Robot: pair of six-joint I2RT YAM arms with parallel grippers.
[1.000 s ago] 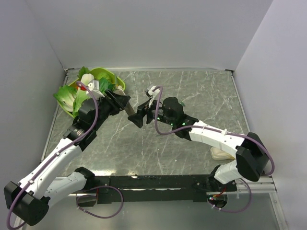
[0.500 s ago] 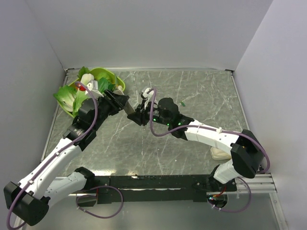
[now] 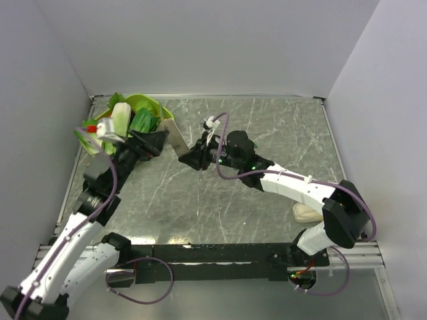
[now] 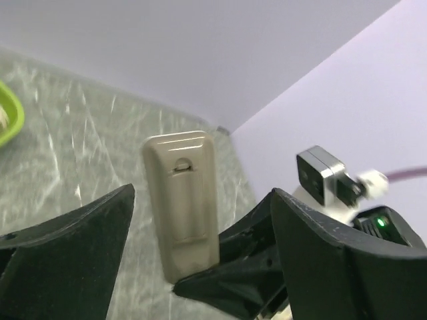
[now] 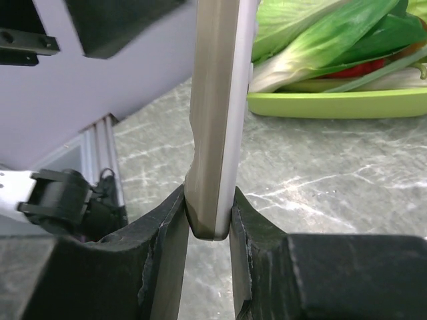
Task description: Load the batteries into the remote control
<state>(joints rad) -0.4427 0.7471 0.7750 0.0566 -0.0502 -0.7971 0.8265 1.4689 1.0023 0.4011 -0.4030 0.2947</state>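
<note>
1. Left arm stretches toward the tabletop's far-left corner; the left gripper (image 3: 159, 141) has its jaws spread wide, gripping nothing.
2. Right arm reaches leftward over the tabletop's middle; the right gripper (image 5: 209, 223) pinches the remote control (image 5: 213, 100).

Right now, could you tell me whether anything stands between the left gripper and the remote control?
Nothing visible does. The remote control sits just beyond the open fingertips of the left gripper, its grey back facing that wrist camera, while the right gripper clamps its lower end.
</note>
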